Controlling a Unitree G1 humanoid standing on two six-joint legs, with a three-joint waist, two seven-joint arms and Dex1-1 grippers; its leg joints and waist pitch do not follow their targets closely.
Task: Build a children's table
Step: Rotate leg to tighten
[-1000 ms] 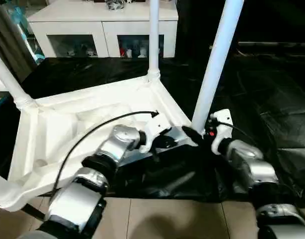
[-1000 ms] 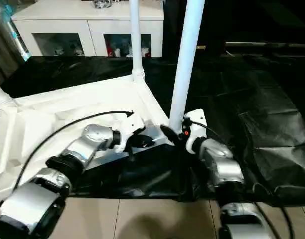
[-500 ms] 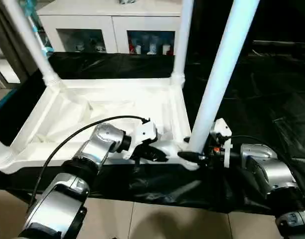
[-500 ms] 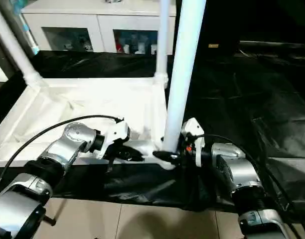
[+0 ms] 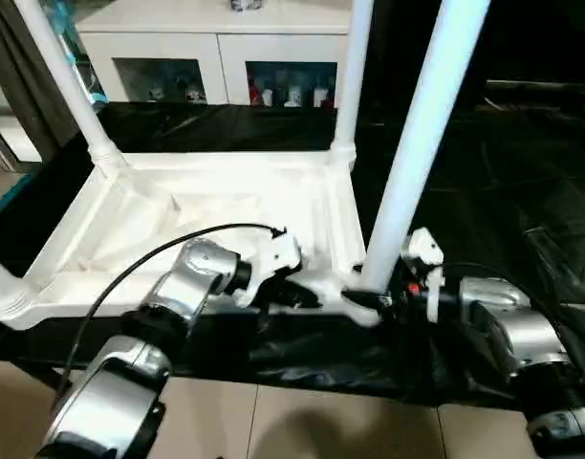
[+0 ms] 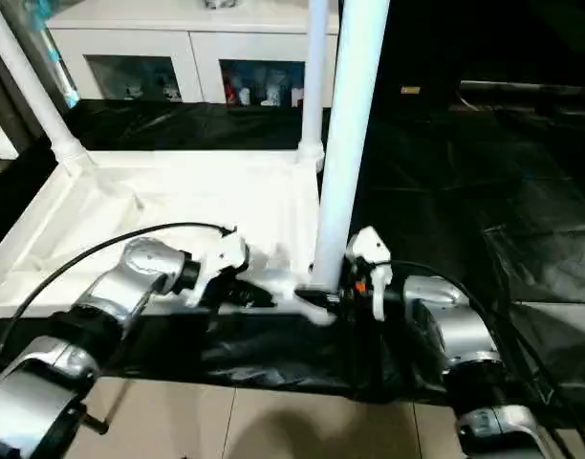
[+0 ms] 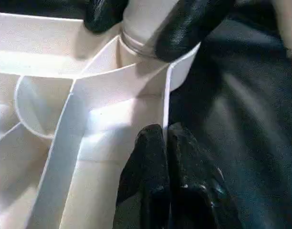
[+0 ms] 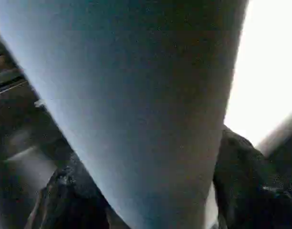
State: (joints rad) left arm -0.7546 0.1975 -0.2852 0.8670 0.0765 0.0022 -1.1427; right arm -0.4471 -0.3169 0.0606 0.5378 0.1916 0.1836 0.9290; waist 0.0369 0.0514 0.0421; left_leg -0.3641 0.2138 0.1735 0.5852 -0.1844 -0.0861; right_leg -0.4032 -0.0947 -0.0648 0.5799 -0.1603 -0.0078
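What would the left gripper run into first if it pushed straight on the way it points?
Probably the near-right corner socket of the tabletop, where the right gripper clamps the leg. The left gripper, shut on the rim, points along it there.

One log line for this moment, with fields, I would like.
right gripper: shut on near leg, at socket | left gripper: shut on tabletop rim | table upside down

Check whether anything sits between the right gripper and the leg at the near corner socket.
Nothing visible does: the right gripper is closed around the base of the leg, right above the corner socket.
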